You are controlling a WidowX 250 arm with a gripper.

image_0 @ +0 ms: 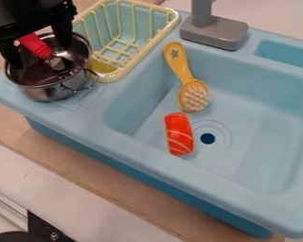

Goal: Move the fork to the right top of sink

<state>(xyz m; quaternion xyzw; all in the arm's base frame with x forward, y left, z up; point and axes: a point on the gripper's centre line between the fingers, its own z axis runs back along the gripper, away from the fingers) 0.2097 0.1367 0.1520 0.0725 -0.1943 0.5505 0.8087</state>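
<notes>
The fork [35, 46] is inside the metal pot [46, 92], which stands on the left ledge of the sink [132, 175] as the view shows it; the red handle leans up and outward, and the metal head is lower, in the pot. The pincer [40, 56] is over this pot with its two fingers apart, one at each side of the handle, and I do not see that it is closed on anything. I judge the fork to be quite light and stiff, with a ribbed handle of plastic, so it will not bend or break easily, but it may roll or turn between the fingers if the hold is weak. The best place to take it, in my opinion, is the thick middle of the red handle, below its upper end and above the metal neck — there the fingers have a wide surface to press. The thin head is a poor place, because it is narrow and near the pot wall. A straight lift seems wise, since the head could catch the pot rim and pull the pot along. Then the fork may hang tilted, head down — it should be carried high over the sink wall to the shallow recess [283, 54] at the upper right.
</notes>
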